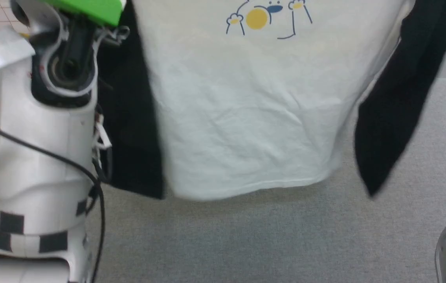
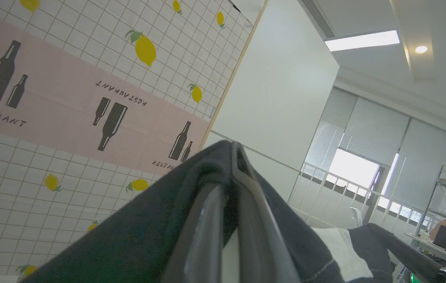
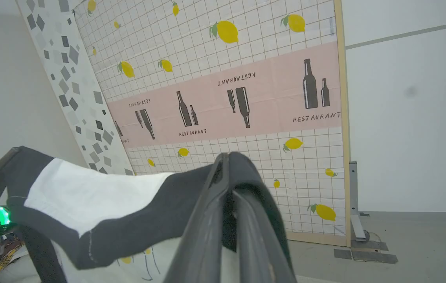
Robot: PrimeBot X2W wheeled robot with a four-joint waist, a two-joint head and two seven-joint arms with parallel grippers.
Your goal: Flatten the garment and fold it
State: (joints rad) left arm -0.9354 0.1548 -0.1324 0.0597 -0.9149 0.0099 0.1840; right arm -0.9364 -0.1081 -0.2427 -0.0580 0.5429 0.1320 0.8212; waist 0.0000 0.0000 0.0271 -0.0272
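I see the shirt (image 1: pixel 246 118) hanging spread across the upper half of the head frame. Its white panel is at centre, the black sides are at left and right, and the hem is over the grey surface (image 1: pixel 246 243). My left end effector (image 2: pixel 234 146) is pinched tight on black cloth at the centre of its wrist frame. The right end effector (image 3: pixel 226 157) is likewise clamped on a black fold. My left forearm (image 1: pixel 38 137) stands at the head frame's left edge. A lemon-print wall (image 3: pixel 246 47) is behind.
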